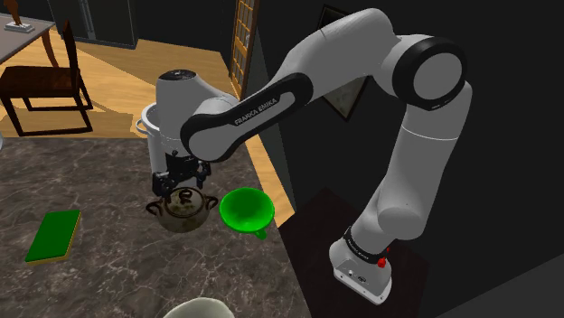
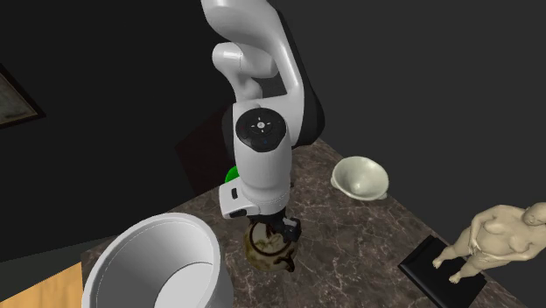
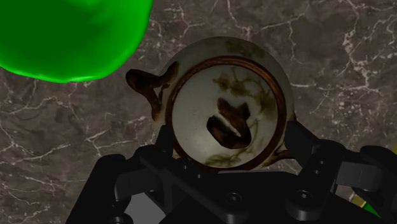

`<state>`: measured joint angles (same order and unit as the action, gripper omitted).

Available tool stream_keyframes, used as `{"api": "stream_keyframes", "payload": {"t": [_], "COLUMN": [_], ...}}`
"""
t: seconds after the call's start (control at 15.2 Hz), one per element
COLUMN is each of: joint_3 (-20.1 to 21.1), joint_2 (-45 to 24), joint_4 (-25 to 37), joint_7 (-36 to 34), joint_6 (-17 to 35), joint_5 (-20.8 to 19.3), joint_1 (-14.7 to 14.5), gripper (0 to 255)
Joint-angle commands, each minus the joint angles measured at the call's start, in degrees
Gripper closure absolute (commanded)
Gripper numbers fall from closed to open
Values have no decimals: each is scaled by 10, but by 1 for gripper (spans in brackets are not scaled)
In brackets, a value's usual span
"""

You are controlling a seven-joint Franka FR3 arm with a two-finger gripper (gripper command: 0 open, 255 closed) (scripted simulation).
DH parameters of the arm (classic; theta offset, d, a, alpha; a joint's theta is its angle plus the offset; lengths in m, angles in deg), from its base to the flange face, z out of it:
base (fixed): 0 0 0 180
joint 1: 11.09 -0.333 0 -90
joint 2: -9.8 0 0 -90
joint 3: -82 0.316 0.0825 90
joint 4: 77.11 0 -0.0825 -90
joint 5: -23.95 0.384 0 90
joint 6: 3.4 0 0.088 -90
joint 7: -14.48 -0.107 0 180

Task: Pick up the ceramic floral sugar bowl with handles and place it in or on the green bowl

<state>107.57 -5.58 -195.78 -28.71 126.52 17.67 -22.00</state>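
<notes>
The sugar bowl (image 1: 185,210) is a round, cream, brown-patterned pot with a lid and two dark loop handles. It stands on the dark marble counter (image 1: 99,172), close beside the green bowl (image 1: 246,210). My gripper (image 1: 182,185) reaches down over it from above. In the wrist view its two fingers (image 3: 164,141) are open on either side near the near edge of the sugar bowl (image 3: 226,102), and the green bowl (image 3: 70,35) lies just beyond one handle. The second exterior view has the gripper (image 2: 278,234) over the sugar bowl (image 2: 265,252).
A big white pot (image 2: 157,267) stands right behind the hand. On the counter also lie a green and yellow sponge, a pale bowl (image 2: 360,178) and a statuette on a dark base (image 2: 494,236). The counter edge runs just past the green bowl.
</notes>
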Motion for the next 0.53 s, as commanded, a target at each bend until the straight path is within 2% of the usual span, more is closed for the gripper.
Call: {"api": "stream_keyframes", "payload": {"t": [0.0,0.13,0.2,0.46], "joint_3": [0,0,0,0], "joint_2": [0,0,0,0], "joint_4": [0,0,0,0], "joint_7": [0,0,0,0], "joint_6": [0,0,0,0], "joint_5": [0,0,0,0], "joint_1": [0,0,0,0], "gripper": [0,0,255,255]}}
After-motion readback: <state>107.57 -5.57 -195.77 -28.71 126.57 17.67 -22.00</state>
